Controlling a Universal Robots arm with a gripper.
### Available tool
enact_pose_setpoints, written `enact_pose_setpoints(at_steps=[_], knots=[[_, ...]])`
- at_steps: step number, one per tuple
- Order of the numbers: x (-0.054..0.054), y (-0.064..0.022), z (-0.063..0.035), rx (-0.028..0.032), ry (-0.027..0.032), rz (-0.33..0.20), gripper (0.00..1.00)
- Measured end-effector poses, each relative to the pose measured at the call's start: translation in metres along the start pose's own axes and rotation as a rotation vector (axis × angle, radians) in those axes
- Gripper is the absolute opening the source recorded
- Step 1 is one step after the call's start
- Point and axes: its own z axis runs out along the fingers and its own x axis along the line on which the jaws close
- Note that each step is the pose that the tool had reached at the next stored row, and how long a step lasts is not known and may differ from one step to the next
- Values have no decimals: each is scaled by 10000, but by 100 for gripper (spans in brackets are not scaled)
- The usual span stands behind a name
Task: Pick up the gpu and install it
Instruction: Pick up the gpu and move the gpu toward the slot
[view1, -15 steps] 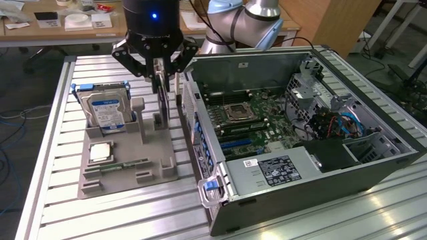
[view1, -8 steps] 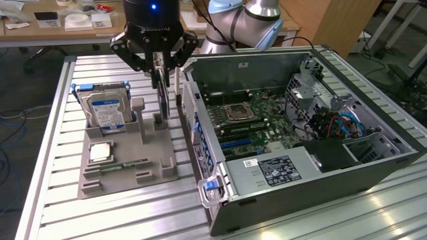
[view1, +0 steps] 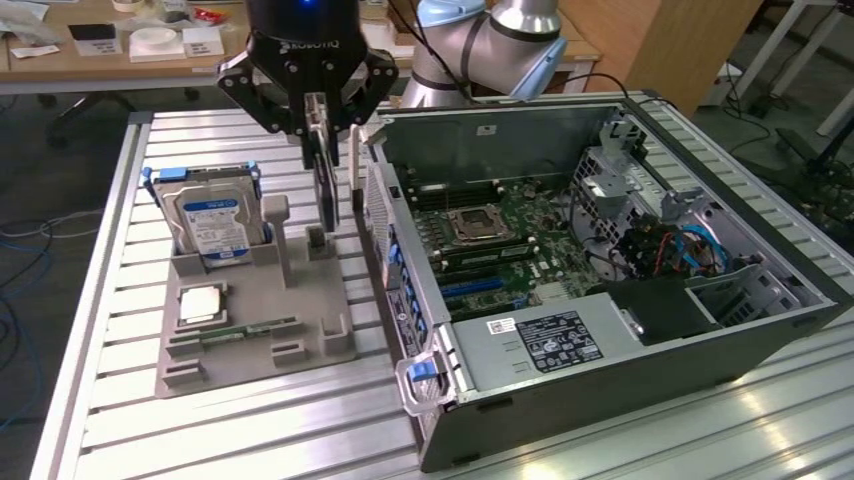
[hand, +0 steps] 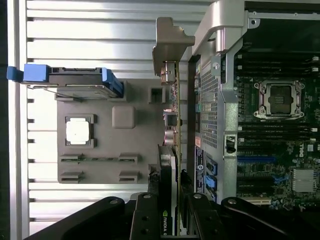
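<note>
Over at nine o'clock in the exterior view, you see the slatted metal table (view1: 107, 400) carrying a grey fixture tray (view1: 310, 352). At the tray's eleven o'clock corner a silver hard drive (view1: 211, 222) with a blue and white label stands on edge in its blue-tabbed carrier. Toward seven o'clock on the tray lies a square processor chip (view1: 203, 302), and just past it, at about six o'clock, a narrow green memory stick (view1: 248, 329) rests in its groove. Moving across, your gripper (view1: 327, 125) hangs at twelve o'clock of the view, above the tray's one o'clock corner, with its fingers pressed together on the gpu (view1: 326, 180). The black card hangs upright and edge-on, between the tray's posts and the side wall of the computer case (view1: 627, 370). Its lower edge hangs well clear of the tray. From the wrist view, the card's silvery bracket (hand: 170, 45) is at the end far from the fingers. At three o'clock the case lies open on its side, with the motherboard (view1: 534, 255) and its processor socket (view1: 474, 224) exposed.
</note>
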Motion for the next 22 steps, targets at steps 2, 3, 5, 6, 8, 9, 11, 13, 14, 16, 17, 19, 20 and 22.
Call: enact_pose_setpoints(at_steps=[2, 3, 5, 6, 8, 9, 11, 13, 14, 16, 17, 19, 20, 22], knots=[[0, 1, -16, -1, 0, 0, 27], [-1, 1, -23, 0, -1, 0, 27], [-1, 2, -34, 0, -1, 0, 27], [-1, 2, -38, 0, 0, 0, 27], [-2, 2, -47, 0, 0, -1, 27], [-2, 3, -53, 0, 0, -1, 27], [-2, 3, -65, 0, -1, 0, 27], [-2, 4, -79, 0, -1, 0, 27], [-3, 4, -86, 0, 0, -1, 27], [-3, 5, -98, 0, -1, 0, 27], [-3, 6, -104, 0, 0, -1, 27], [-3, 6, -116, -1, -1, -1, 27], [-3, 6, -121, -1, -1, 0, 27], [-4, 7, -132, 0, 0, 0, 27]])
